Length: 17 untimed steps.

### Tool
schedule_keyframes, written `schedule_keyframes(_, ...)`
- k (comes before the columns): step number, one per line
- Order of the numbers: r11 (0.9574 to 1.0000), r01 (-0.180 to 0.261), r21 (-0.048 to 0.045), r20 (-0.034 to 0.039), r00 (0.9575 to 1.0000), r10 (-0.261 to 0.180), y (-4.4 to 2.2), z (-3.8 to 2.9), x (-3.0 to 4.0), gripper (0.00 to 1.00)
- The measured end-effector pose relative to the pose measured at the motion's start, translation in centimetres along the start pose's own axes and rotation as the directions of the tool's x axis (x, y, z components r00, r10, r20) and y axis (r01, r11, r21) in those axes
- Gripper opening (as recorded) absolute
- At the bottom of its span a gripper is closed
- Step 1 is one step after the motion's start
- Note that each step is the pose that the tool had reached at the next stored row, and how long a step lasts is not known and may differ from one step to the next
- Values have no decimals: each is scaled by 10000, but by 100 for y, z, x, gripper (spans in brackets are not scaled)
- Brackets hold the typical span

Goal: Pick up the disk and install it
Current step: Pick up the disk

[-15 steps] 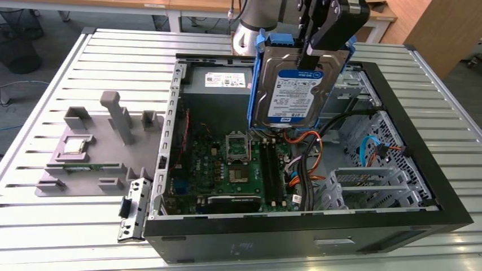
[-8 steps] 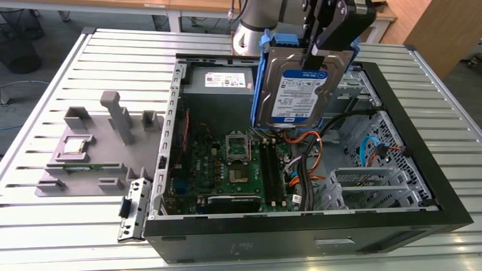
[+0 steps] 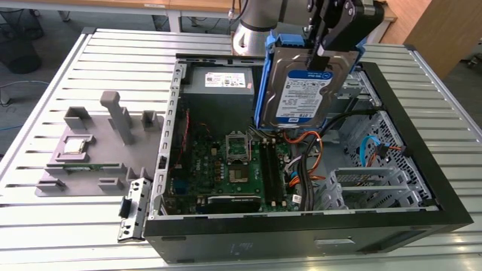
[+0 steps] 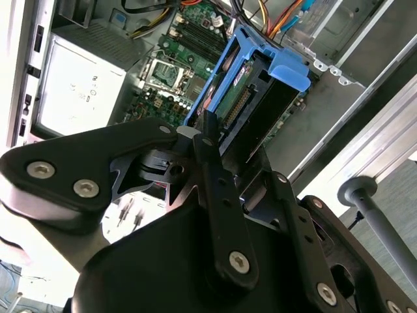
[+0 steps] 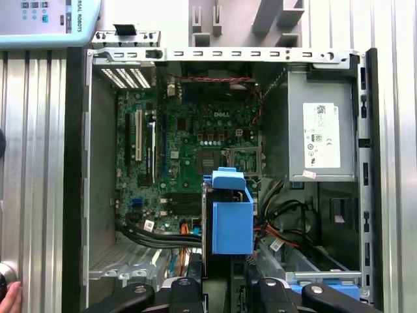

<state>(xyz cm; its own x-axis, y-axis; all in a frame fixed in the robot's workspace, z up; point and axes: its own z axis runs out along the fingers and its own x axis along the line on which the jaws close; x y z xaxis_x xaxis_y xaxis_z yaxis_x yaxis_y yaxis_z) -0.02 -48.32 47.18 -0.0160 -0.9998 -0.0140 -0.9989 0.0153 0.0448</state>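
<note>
The disk (image 3: 305, 93), a silver hard drive with a white-and-blue label in a blue plastic carrier, hangs upright above the open computer case (image 3: 421, 169), over its far middle. My gripper (image 3: 324, 56) is shut on the disk's upper edge, its black fingers clamping both faces. In the second wrist view the disk (image 4: 251, 98) points away from the fingers (image 4: 210, 147) toward the motherboard. The first wrist view looks straight down along the disk (image 5: 231, 225), whose blue carrier end hovers over the cables beside the motherboard.
Inside the case lie the motherboard (image 3: 233, 164), the power supply (image 3: 222, 84), loose orange and black cables (image 3: 309, 147) and a metal drive cage (image 3: 369, 183). A grey fixture (image 3: 90, 147) stands at the exterior view's left. A hand (image 5: 8, 297) rests at the table edge.
</note>
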Motion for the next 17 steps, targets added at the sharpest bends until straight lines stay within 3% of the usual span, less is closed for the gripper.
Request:
schedule_keyframes(13, 10000, 0, 0, 1, 10000, 0, -3, -1, 142, 35)
schedule_keyframes(17, 10000, -1, 0, 2, 10000, 1, -3, -2, 157, 35)
